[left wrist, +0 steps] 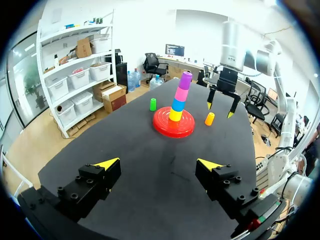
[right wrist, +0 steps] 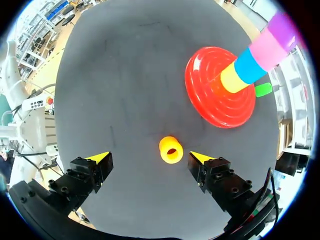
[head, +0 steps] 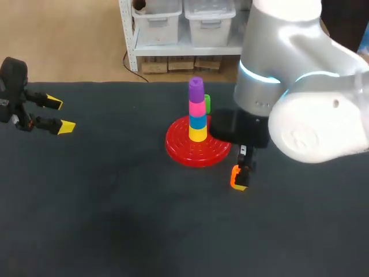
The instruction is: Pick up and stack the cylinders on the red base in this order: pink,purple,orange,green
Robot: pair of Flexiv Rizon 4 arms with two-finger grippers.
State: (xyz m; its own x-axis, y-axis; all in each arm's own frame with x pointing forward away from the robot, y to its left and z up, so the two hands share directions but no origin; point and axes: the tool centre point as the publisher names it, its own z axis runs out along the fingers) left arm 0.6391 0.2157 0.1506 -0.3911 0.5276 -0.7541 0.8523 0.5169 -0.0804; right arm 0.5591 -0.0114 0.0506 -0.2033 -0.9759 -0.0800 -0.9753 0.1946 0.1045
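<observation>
Your right fingers stand wide open, holding nothing, over the orange cylinder on the table near the base. Your left fingers are spread wide too, empty.

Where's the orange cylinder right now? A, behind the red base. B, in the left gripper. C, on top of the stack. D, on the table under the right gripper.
D: the orange cylinder sits on the table between the open fingers of the right gripper, neither finger touching it.
</observation>
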